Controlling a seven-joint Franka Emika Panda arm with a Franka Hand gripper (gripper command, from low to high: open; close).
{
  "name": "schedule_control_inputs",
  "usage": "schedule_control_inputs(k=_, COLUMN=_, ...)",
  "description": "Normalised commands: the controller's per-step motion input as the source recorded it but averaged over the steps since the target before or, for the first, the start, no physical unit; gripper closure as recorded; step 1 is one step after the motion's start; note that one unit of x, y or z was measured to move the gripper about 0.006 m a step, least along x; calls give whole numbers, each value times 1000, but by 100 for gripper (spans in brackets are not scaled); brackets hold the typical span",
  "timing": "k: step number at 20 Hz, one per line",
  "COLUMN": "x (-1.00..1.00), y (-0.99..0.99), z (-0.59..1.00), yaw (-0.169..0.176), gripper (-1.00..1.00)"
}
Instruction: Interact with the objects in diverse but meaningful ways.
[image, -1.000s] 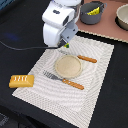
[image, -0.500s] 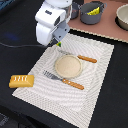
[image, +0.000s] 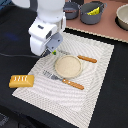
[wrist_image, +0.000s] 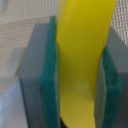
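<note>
In the wrist view a yellow banana (wrist_image: 82, 60) stands between the green pads (wrist_image: 50, 85), and my gripper (wrist_image: 80, 100) is shut on it. In the exterior view the gripper (image: 52, 51) hangs over the placemat's far left corner, with a bit of green showing at its tip. The orange-brown bun with white stripes (image: 21, 81) lies across the mat's left edge, partly on the mat. A yellow cheese wedge (image: 93, 11) sits in a grey pot (image: 102, 8) at the back.
A tan plate (image: 67, 66) sits mid-mat on the striped placemat (image: 95, 95). An orange-handled fork (image: 64, 80) lies in front of it and a knife (image: 84, 58) behind it. One more grey pot and a cream bowl stand at the back.
The arm has shifted toward the exterior view's left and slightly lower, away from the plate, with the gripper still shut on the banana. The bun, plate and cutlery have not moved.
</note>
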Motion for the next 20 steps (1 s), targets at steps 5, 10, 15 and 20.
schedule_control_inputs(k=5, x=-370, y=-43, z=247, yaw=0, gripper=-100)
schedule_control_inputs(k=10, x=-206, y=0, z=625, yaw=11, gripper=-100)
schedule_control_inputs(k=15, x=-142, y=-241, z=949, yaw=0, gripper=-100)
schedule_control_inputs(k=20, x=-17, y=-889, z=534, yaw=9, gripper=-100)
